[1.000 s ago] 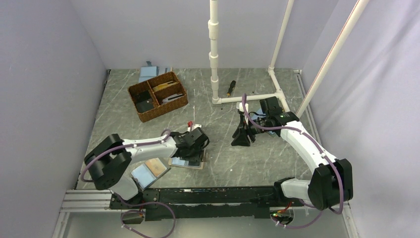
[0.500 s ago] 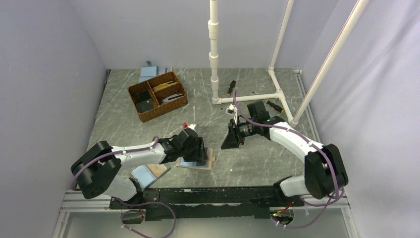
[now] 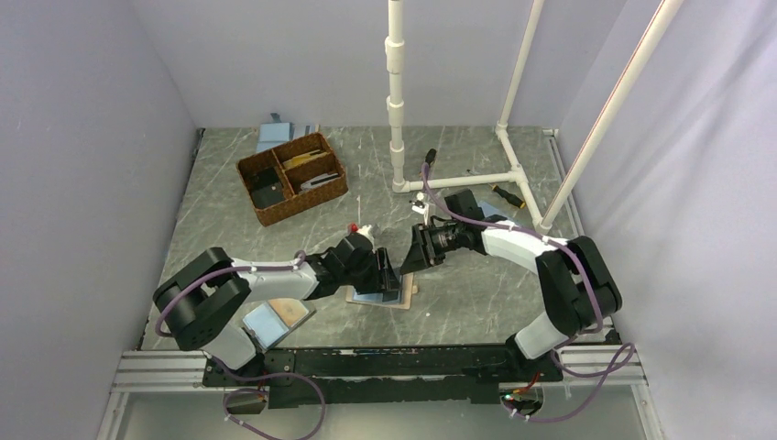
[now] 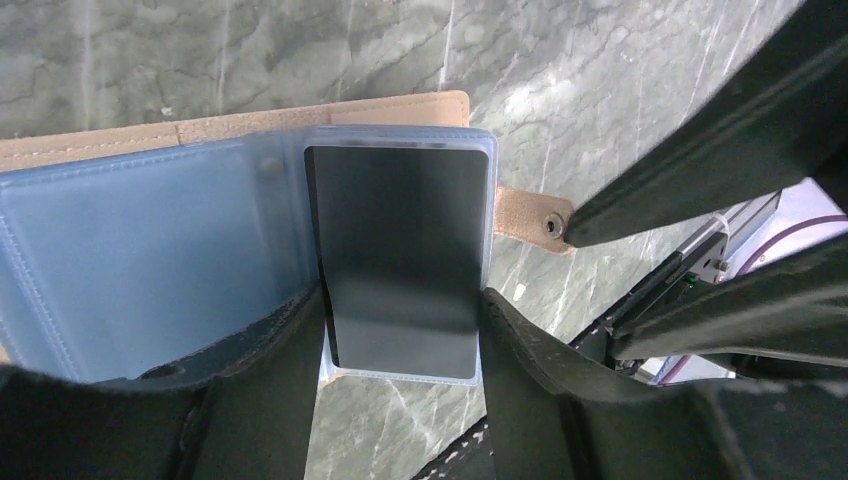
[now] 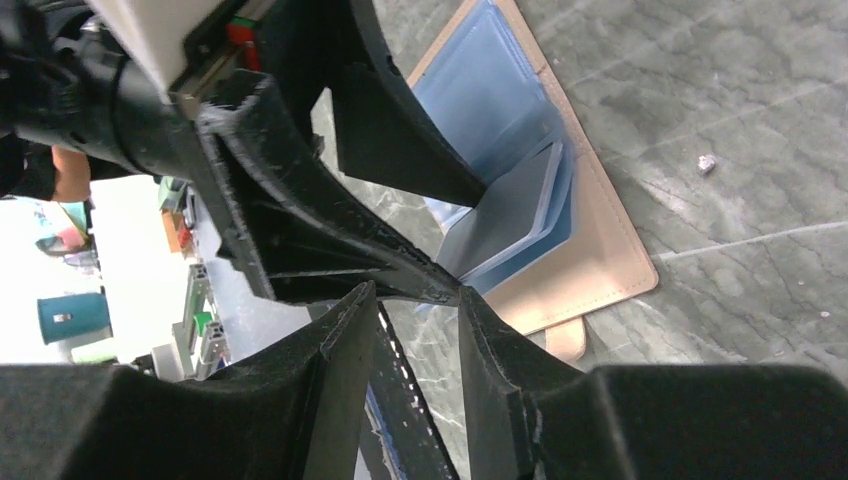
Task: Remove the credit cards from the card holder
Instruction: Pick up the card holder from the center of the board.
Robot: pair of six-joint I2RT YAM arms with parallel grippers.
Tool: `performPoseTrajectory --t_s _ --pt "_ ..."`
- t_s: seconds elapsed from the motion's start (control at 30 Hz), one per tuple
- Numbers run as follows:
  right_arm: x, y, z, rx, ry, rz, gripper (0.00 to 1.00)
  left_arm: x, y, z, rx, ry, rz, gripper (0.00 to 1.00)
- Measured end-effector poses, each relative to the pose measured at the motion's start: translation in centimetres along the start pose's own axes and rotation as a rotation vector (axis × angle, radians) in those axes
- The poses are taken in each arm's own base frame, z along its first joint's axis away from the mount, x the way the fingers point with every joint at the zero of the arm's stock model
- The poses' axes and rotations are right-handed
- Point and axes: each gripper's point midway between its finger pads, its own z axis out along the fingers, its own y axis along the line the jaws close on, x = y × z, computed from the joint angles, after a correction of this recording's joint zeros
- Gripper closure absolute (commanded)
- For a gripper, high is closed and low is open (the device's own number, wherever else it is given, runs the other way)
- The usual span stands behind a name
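The card holder (image 3: 400, 298) lies open on the table near the front middle, light blue inside (image 4: 130, 260) with tan edging and a tan snap tab (image 4: 525, 215). One clear sleeve stands raised from it with a dark credit card (image 4: 400, 250) inside. My left gripper (image 4: 400, 300) is shut across that sleeve's width, a finger against each long edge. My right gripper (image 5: 415, 295) is open just right of the holder, its fingertips beside the left gripper's finger and the snap tab. Nothing sits between its fingers. From above, the two grippers (image 3: 387, 273) (image 3: 410, 259) nearly meet.
A wicker basket (image 3: 291, 177) with small items stands at the back left, with a blue folder (image 3: 275, 136) behind it. Another folder with a brown half (image 3: 275, 316) lies by the left arm's base. A white pipe frame (image 3: 396, 110) and a screwdriver (image 3: 427, 161) are at the back.
My left gripper has slid right, and the card holder with it. The right arm has swung left and down toward the holder, and its jaws have narrowed.
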Motion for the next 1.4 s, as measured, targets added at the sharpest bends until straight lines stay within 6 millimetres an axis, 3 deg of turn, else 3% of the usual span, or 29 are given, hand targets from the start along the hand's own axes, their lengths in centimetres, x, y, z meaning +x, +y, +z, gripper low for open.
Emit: performPoseTrajectory --t_s 0.6,1.4 --pt "1.1 -1.8 1.3 0.037 0.045 0.078 0.57 -0.2 -0.5 0.2 0.072 -0.003 -0.032 0.49" --pt "0.6 -1.9 1.2 0.047 0.04 0.074 0.59 0.0 -0.5 0.1 0.117 0.011 -0.062 0.4"
